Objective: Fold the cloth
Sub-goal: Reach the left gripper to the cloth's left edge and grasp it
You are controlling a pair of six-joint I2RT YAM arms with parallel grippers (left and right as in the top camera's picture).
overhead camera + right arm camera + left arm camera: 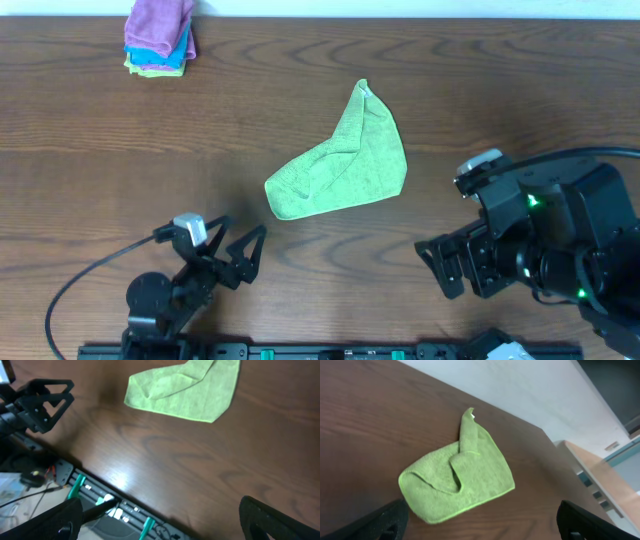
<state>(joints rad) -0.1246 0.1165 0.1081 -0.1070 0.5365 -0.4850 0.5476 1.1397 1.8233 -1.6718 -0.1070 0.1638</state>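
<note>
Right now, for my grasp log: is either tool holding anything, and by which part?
Nothing is held: the left tool and right tool both stand open, clear of the cloth.

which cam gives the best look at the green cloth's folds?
Left wrist view: the light lime-green terry cloth sits whole and large in frame, with its overlapping flaps and hemmed edge clear. Overhead shows the cloth whole but small, its folds faint. Right wrist crops the cloth at the top edge of the picture.
</note>
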